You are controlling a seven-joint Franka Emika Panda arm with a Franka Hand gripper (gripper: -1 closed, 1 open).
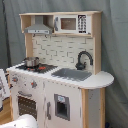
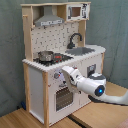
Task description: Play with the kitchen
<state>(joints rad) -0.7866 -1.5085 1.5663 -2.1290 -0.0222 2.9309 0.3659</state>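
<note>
Plainly, the gripper (image 2: 64, 70) is still short of the kitchen's knobs; finger spread cannot be told.

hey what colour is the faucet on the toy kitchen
Black. The faucet on the kitchen shows best in the first exterior view, curved over the grey sink.

Two opposite front-quarter views (shared: kitchen (image 1: 60, 80))
</note>
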